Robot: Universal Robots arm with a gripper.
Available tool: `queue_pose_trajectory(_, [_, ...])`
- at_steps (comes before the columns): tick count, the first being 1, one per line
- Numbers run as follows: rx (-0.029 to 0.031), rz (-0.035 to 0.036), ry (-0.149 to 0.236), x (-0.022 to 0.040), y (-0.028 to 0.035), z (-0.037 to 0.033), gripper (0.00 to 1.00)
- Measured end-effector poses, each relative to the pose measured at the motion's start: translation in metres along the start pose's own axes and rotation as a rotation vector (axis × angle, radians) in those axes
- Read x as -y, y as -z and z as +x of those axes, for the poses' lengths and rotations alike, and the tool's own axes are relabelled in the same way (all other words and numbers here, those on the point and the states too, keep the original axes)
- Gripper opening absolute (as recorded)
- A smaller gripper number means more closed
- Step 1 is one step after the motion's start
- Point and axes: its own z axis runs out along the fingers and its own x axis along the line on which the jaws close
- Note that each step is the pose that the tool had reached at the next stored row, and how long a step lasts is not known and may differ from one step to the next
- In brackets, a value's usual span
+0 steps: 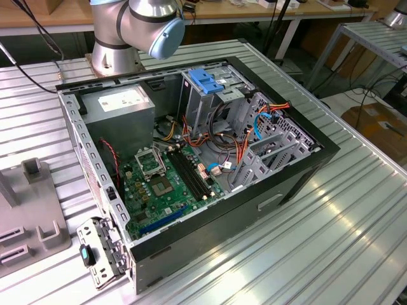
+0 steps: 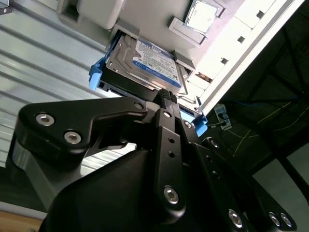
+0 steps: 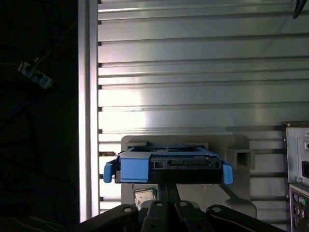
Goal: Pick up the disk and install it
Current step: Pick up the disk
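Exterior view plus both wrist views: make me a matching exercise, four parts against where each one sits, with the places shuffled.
Parts
1. disk
2. power-supply box
3. blue latch
4. motherboard

Places
A. atop the metal drive cage
B. flat on the bottom of the open case
C. at the grey holder on the ribbed table, outside the case
D. in the case corner nearest the arm's base

Pairs: 1-C, 2-D, 3-A, 4-B

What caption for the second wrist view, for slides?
Gripper at the edge of the blue-railed disk, grey holder behind it.
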Motion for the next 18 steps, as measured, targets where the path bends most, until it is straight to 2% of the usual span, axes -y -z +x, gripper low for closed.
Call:
queue_pose_trajectory(4, [-0.0023,0.0035,0.075,0.0000,-0.0001,0.0000,0.11])
queue_pose_trajectory(6, [-0.0037,0.0056,0.120,0.0000,-0.0001,0.0000,0.11])
queue_pose_trajectory(7, [-0.0048,0.0073,0.156,0.0000,-0.0002,0.0000,0.11])
queue_pose_trajectory(10, [-0.0067,0.0102,0.219,0.0000,-0.0004,0.0000,0.11])
queue_pose_trajectory(15, [-0.0096,0.0144,0.311,0.0000,-0.0005,0.0000,0.11])
queue_pose_trajectory(18, [-0.0097,0.0147,0.315,0.0000,-0.0005,0.0000,0.11])
